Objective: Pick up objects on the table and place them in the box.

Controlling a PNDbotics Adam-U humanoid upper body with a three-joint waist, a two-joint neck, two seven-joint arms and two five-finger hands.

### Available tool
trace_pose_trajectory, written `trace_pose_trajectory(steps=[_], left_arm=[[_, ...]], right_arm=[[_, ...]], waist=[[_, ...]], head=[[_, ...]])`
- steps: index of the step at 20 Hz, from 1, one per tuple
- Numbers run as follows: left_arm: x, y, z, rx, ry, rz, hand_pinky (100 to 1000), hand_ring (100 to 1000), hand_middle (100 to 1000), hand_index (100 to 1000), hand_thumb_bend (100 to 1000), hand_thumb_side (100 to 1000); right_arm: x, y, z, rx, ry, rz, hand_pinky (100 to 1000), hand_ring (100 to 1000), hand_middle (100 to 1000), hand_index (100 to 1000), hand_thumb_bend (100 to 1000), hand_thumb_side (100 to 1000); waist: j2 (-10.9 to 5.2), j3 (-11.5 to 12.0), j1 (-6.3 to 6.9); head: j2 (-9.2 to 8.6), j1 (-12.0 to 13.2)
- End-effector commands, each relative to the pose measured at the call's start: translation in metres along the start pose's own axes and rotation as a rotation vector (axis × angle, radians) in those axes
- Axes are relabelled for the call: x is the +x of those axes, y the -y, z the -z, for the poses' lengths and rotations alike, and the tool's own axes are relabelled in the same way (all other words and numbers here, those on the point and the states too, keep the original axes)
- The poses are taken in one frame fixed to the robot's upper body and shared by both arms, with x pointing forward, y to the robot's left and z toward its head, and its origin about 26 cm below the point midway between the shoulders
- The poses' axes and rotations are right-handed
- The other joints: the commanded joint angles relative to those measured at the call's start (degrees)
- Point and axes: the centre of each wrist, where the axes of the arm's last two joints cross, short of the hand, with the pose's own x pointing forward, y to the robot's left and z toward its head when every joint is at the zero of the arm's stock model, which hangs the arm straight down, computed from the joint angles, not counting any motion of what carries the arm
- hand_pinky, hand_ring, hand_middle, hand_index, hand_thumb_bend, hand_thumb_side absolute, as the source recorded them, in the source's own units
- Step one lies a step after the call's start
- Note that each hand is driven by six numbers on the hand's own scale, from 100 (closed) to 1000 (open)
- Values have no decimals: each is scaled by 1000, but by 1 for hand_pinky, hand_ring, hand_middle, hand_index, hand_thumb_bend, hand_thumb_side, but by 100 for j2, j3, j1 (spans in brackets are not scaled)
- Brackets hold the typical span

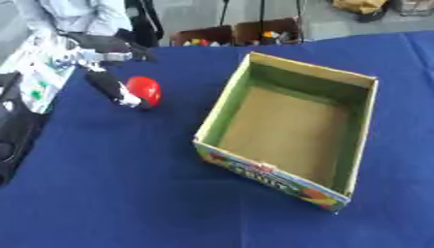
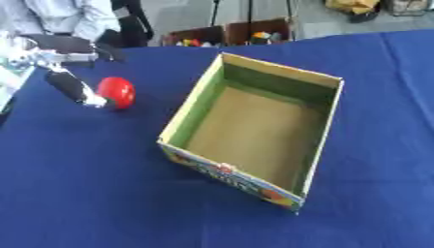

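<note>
A round red object (image 1: 145, 90) lies on the blue tablecloth (image 1: 127, 184), left of the open cardboard box (image 1: 289, 123). The box is empty, with green inner walls and a printed front side. My left hand (image 1: 103, 52) comes in from the upper left. One black digit (image 1: 113, 88) stretches down along the red object's left side and touches it. The other fingers (image 1: 118, 44) point right, above and behind the object, apart from it. The hand is open and nothing is held. My right hand is out of sight.
Beyond the table's far edge stand two brown boxes (image 1: 237, 33) with colourful items inside. The white patterned and black parts along the left edge are my left hand and arm. Bare cloth spreads in front of the box and on its right.
</note>
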Motion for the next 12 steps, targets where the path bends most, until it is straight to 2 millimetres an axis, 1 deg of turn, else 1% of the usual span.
trace_pose_trajectory(steps=[1, 3, 5, 6, 8, 10, 12], left_arm=[[-11, -9, -7, 22, -58, 14, 756, 954, 998, 1000, 367, 540], [-13, -8, -6, 12, -83, 30, 798, 994, 1000, 1000, 360, 538], [-14, -7, -5, -1, -99, 37, 795, 989, 1000, 1000, 351, 535], [-15, -6, -4, -7, -105, 38, 774, 974, 1000, 1000, 348, 533], [-16, -4, -3, -18, -113, 31, 693, 923, 991, 1000, 329, 520], [-19, -1, -2, -28, -125, 17, 677, 918, 996, 1000, 290, 501], [-22, 2, -1, -31, -135, 1, 657, 912, 996, 1000, 277, 496]], right_arm=[[3, 3, 10, 11, 39, -4, 746, 788, 739, 799, 100, 1000], [3, 3, 11, 11, 43, -2, 747, 788, 739, 799, 100, 1000], [3, 2, 12, 12, 44, -1, 747, 788, 739, 799, 100, 1000], [3, 2, 12, 12, 45, 0, 747, 788, 739, 799, 100, 1000], [3, 1, 12, 11, 47, 2, 747, 789, 739, 799, 100, 1000], [3, 1, 13, 11, 50, 4, 748, 789, 739, 799, 100, 1000], [3, 1, 13, 11, 51, 4, 748, 789, 739, 799, 100, 1000]], waist=[[-15, -11, 69], [24, -23, 74], [57, -29, 77], [71, -31, 77], [102, -46, 79], [129, -68, 77], [157, -83, 68]], head=[[-109, 57], [-135, 67], [-149, 76], [-158, 81], [-187, 104], [-213, 135], [-230, 148]])
